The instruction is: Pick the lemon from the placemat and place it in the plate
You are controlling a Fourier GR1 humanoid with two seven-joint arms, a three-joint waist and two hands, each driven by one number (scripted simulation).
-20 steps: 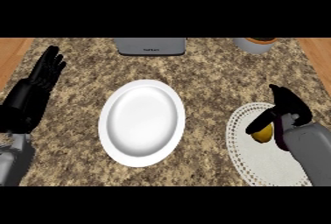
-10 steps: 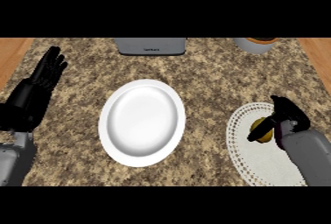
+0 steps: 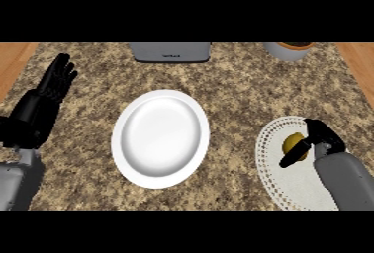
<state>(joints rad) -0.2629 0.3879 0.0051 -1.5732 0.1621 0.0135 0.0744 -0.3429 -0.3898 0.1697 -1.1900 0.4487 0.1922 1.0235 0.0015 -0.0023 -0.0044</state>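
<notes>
- We see the lemon (image 3: 294, 143) lying on the white placemat (image 3: 292, 183) at the desk's (image 3: 241, 84) right side.
- Our right robot hand (image 3: 318, 139) curls its fingers round the lemon.
- The white plate (image 3: 161, 138) at centre holds nothing.
- Our left robot hand (image 3: 44, 106) rests open, fingers up, at the left edge.

Speckled granite counter (image 3: 241, 84), wood strips (image 3: 15, 57) flanking.

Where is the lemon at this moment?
In the head view the lemon lies at the right, on the white placemat, inside the curled right hand and right of the plate.
</notes>
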